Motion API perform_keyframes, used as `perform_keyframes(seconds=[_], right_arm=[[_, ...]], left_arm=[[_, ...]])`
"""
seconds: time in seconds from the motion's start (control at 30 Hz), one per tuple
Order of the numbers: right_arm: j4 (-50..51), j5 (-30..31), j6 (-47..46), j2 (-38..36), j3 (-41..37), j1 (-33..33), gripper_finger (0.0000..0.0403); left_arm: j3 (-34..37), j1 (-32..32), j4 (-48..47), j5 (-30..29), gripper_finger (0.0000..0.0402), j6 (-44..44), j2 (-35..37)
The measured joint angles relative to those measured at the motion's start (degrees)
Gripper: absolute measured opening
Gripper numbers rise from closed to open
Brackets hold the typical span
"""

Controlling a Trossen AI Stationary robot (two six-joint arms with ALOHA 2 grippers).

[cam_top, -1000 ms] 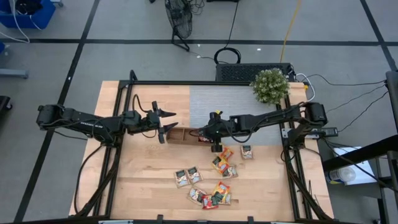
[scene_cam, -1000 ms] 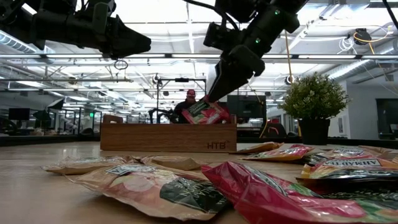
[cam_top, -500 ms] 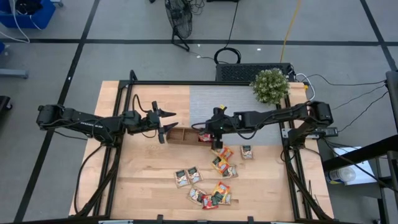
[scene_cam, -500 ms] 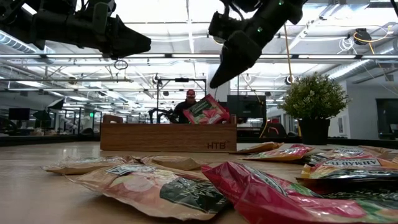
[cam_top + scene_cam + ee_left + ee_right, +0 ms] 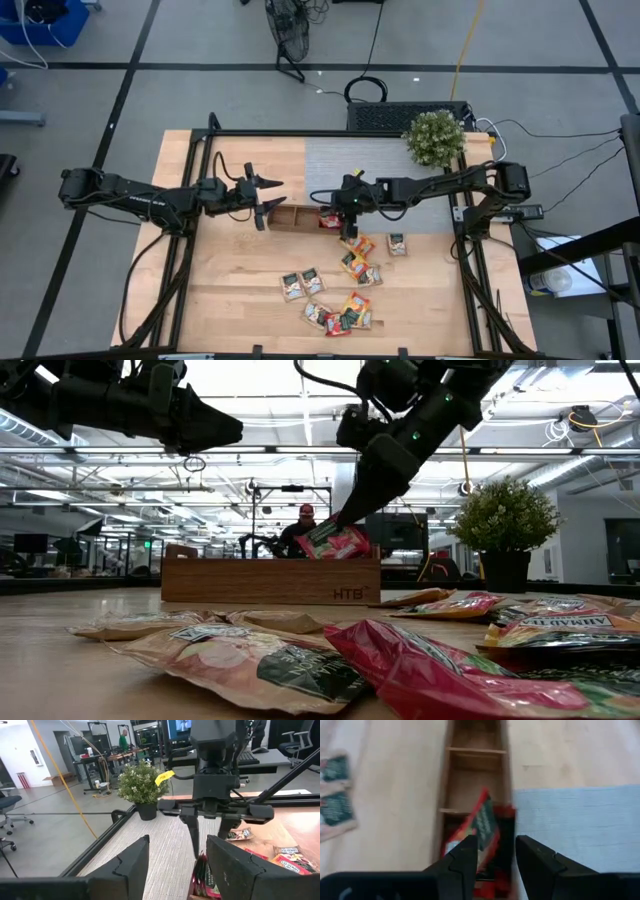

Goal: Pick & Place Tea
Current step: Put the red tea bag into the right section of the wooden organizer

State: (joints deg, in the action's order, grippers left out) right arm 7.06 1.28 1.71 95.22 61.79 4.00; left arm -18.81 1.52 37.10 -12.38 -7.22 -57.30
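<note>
The tea sachets look like glossy, crinkled foil-plastic. The tray is smooth matt wood, like the pale tabletop. A grey mat looks woven and ribbed. Both hands' fingers are matt black plastic.

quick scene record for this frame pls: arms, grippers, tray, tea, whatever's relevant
right gripper: open, above the tray's end compartment, fingers either side of a red sachet
left gripper: open, holds nothing, hovering over the tray's other end
tray: long wooden tray with three compartments, at the table's middle; the other two compartments look empty
red sachet: in the end compartment, leaning, sticking up above the tray wall
loose sachets: scattered on the wooden table in front of the tray, red, orange, green-and-white
potted plant: back right of the table
</note>
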Motion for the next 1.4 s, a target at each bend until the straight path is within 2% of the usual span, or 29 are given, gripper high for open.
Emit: perform_keyframes(seconds=[0.2,0.37,0.43,0.57,0.87,1.07,1.17,1.4], right_arm=[[-2.51,-1.58,-1.07,0.0,-0.71,0.09,0.0097],[-2.46,-1.57,0.63,0.0,-0.71,-0.83,0.0021],[-2.57,-1.25,1.49,0.0,-0.71,-1.66,0.0007],[-4.0,4.12,2.89,0.0,-1.11,-4.78,0.0001],[-22.78,16.83,2.8,-0.2,-11.62,-11.93,0.0],[-29.82,25.67,2.04,-0.2,-17.26,-14.42,0.0],[-30.06,27.5,0.47,-0.2,-18.13,-14.65,0.0],[-30.41,27.41,0.06,-0.2,-18.24,-14.55,0.0]], left_arm=[[0.0,0.01,0.0,0.02,0.02,0.0,-0.01],[0.0,0.0,-0.02,0.02,0.02,0.0,-0.01],[0.0,0.02,-0.02,0.02,0.02,0.0,0.0],[0.0,0.02,-0.02,0.02,0.02,0.0,0.0],[0.0,0.02,-0.02,0.02,0.02,0.0,-0.02],[0.0,0.02,-0.02,0.02,0.02,0.0,0.0],[0.0,0.0,-0.02,0.02,0.02,0.0,0.0],[0.0,0.0,-0.02,0.02,0.02,0.0,0.0]])
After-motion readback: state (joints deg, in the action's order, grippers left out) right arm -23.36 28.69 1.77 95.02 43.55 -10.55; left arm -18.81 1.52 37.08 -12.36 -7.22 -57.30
